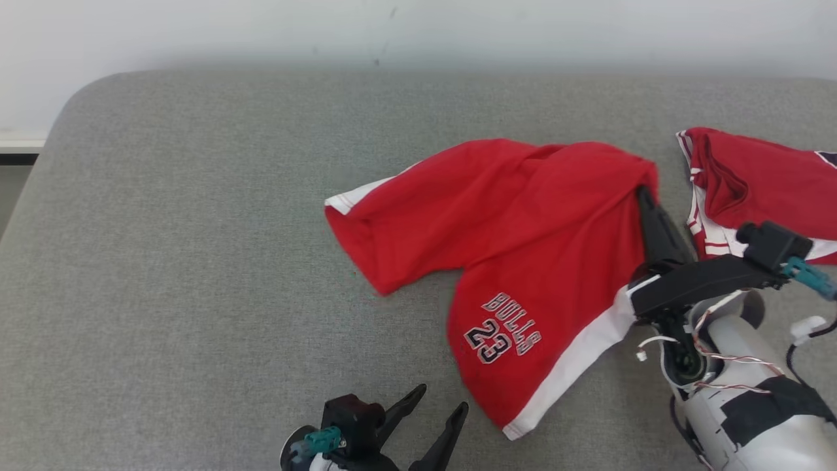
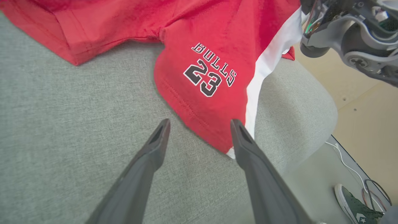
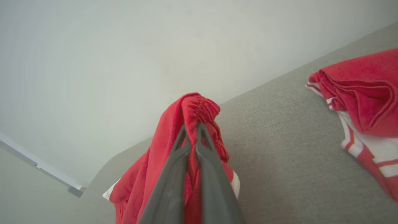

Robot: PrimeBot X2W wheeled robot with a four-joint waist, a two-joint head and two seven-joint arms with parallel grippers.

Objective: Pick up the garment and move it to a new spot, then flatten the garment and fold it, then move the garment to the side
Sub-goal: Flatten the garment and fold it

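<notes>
On my head feed, the red jersey shorts with white side stripes [image 1: 523,216] sit right of the middle of the grey fabric-covered bench [image 1: 196,229]. My right gripper [image 1: 647,199] has its jaws closed on the gathered waistband. The right wrist feed shows the two dark fingers pressed together with red elastic fabric bunched over their tips [image 3: 191,127], raised against the pale wall [image 1: 392,33]. From that pinch the cloth drapes down and both legs lie on the bench, one reaching left and one reaching toward me.

The near leg carries the print "BULLS" over "23" [image 1: 500,327] in dark letters edged in white. It reads clearly on the left wrist feed too [image 2: 210,73], just beside the white stripe [image 1: 575,366].

My left gripper [image 1: 443,398] is low at the near edge of the bench with its jaws open and nothing between them. On its own camera the fingertips [image 2: 166,124] frame the hem of that printed leg. They do not touch the cloth.

A second red and white garment [image 1: 758,176] lies folded at the bench's right end, apart from the shorts.

Past the bench corner, the left wrist feed shows a grey floor, a tan panel [image 2: 363,102], a white cable [image 2: 348,161] and a dark green sneaker with a white sole [image 2: 357,207] bearing a star mark.
</notes>
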